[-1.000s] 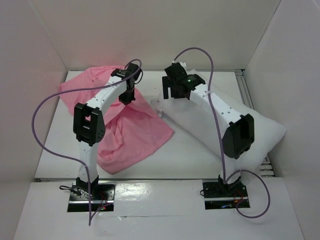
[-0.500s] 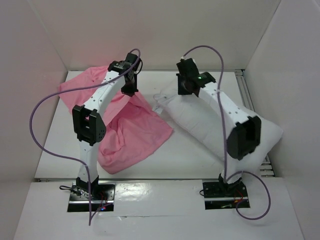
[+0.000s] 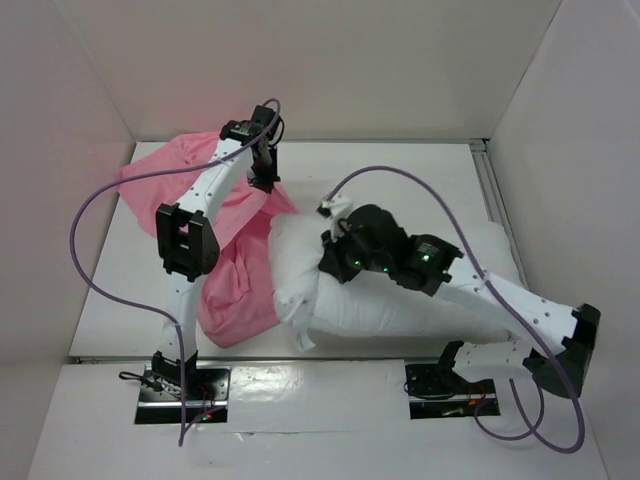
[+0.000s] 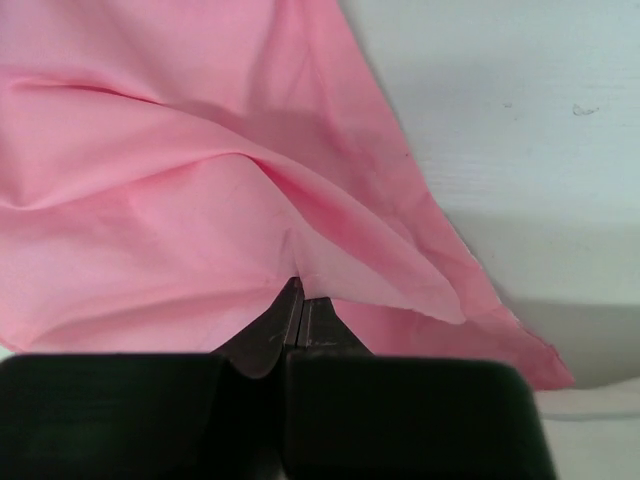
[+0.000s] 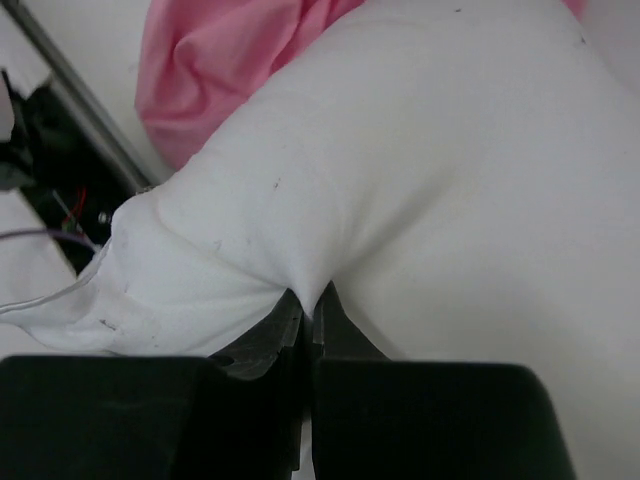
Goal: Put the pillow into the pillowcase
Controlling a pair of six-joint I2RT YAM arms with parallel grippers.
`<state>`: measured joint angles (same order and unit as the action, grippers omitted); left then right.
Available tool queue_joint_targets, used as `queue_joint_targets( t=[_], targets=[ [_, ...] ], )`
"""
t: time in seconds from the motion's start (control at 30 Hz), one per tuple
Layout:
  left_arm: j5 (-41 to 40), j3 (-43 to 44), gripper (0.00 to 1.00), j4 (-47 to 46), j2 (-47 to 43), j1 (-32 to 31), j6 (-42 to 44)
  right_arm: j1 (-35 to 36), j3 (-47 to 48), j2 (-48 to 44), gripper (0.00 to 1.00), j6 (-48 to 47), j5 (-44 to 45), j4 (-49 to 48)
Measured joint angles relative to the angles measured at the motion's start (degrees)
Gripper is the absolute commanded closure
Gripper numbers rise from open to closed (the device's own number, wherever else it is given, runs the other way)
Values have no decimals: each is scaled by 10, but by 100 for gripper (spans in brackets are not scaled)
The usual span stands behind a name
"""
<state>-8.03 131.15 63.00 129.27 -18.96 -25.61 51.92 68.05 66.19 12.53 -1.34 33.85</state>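
Pinching the pillowcase (image 4: 180,190) edge in my left tool (image 4: 300,292), I'm gripping the pillow (image 5: 450,180) beside it with my right tool (image 5: 312,300) for stuffing.

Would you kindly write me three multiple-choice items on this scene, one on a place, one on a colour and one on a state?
1. Seen from the top, where does the pillow lie?
A. left of the pillowcase
B. right of the pillowcase
C. wholly inside the pillowcase

2. What colour is the pillowcase?
A. blue
B. white
C. pink

3. How is the right tool?
A. shut on the pillow
B. open above the pillow
C. shut on the pillowcase

Answers:
1 B, the white bulk lies to the right of the pink cloth, out in the open.
2 C, it shows pink in every view.
3 A, the right wrist view shows its jaws pinching a fold of white fabric.
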Motion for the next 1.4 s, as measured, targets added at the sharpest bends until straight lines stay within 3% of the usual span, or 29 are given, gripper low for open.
queue_joint_targets(
  t=[0.13, 0.27, 0.5, 0.9, 1.17, 1.4],
  targets=[
    [15, 4, 100, -2, 0, 7, 0, 96, -3, 67, 100, -1, 13, -3],
    [31, -7, 100, -4, -9, 15, 0, 146, -3, 115, 100, 0, 49, -13],
    [51, -91, 100, -12, -79, 22, 0, 152, -2, 125, 100, 4, 153, -82],
    [77, -112, 100, -15, -134, 22, 2, 184, 0, 167, 100, 3, 265, -198],
    [104, -158, 100, -15, -189, 23, 1, 177, 99, 314, 100, 16, 352, -208],
    [142, -183, 100, -25, -231, 23, 0, 140, 166, 353, 100, 110, 413, -187]
  ],
)
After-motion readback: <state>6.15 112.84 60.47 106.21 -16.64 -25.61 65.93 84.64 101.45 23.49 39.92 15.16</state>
